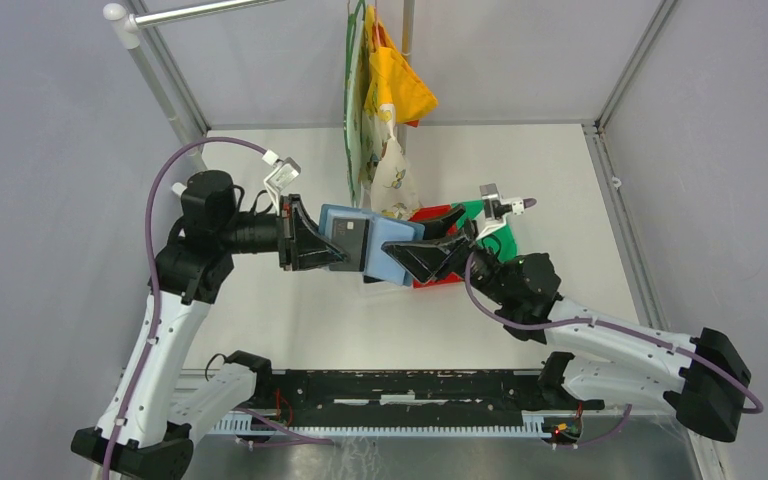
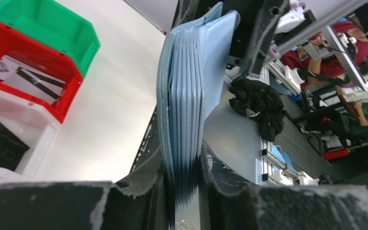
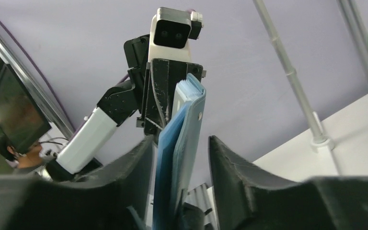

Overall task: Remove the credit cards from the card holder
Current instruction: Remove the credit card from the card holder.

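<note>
Surface: a smooth, matt white table, with a black rail along its near edge.
Room: plain grey walls closed it in, with metal frame posts at the corners (the left wrist view also caught people seated at desks beyond the near edge).
Card holder: soft teal-blue and folded, with paler blue leaves stacked inside. It hung in the air over the middle of the table, between the two arms.
Left gripper: clamped on the holder's left end, a finger pressed to each face.
Right gripper: jaws parted around the holder's right end, with a gap showing beside one finger.
Credit cards: a black card lay flat in the white bin, and a pale card with dark stripes lay in the red bin.
Bins: glossy hard plastic, side by side, the green bin last. From above, the holder and right arm hid most of them.
Hanging bags: yellow and patterned cloth, hanging at far centre just beyond the holder.
</note>
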{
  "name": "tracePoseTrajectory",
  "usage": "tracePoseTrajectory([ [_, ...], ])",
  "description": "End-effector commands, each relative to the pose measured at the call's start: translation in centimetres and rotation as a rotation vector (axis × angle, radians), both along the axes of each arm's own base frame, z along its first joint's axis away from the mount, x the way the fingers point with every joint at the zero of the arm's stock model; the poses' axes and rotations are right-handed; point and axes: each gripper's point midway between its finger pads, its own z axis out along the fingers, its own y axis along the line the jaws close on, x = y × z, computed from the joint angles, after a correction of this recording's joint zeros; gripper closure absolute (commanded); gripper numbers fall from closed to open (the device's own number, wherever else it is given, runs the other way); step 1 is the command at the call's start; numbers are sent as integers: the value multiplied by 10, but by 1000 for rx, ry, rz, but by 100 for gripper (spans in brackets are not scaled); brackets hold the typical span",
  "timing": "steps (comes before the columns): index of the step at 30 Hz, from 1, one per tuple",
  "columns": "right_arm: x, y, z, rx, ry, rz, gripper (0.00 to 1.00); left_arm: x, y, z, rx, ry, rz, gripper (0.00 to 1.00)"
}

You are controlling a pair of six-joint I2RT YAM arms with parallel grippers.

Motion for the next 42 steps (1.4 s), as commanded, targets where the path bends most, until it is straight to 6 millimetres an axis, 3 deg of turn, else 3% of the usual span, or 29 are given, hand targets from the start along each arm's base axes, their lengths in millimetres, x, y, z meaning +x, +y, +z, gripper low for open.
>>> tracePoseTrajectory([
  [1, 17, -24, 12, -46, -19, -148, 28, 17, 6, -7, 95, -53, 73, 98],
  [4, 38, -36, 15, -172, -13, -253, 19, 27, 9, -19, 151, -28, 119, 98],
  [8, 52, -45, 24, -283, -17, -281, 18, 39, 18, -39, 244, -39, 164, 98],
  [11, 42, -30, 26, -326, -48, -159, 19, 42, 23, -54, 312, -27, 166, 98],
  [16, 19, 7, 4, -357, -13, 111, 18, 48, 28, -72, 388, 1, 158, 98],
  [22, 19, 21, -25, -382, 76, 177, 18, 44, 28, -74, 405, 41, 118, 98],
  [27, 10, 26, -36, -349, 94, 231, 21, 44, 27, -78, 413, 74, 95, 98],
  [33, -4, 36, -55, -287, 173, 370, 35, 40, 22, -67, 374, 70, 61, 98],
  [42, -12, 49, -69, -303, 203, 421, 37, 30, 16, -48, 306, 37, 10, 98],
])
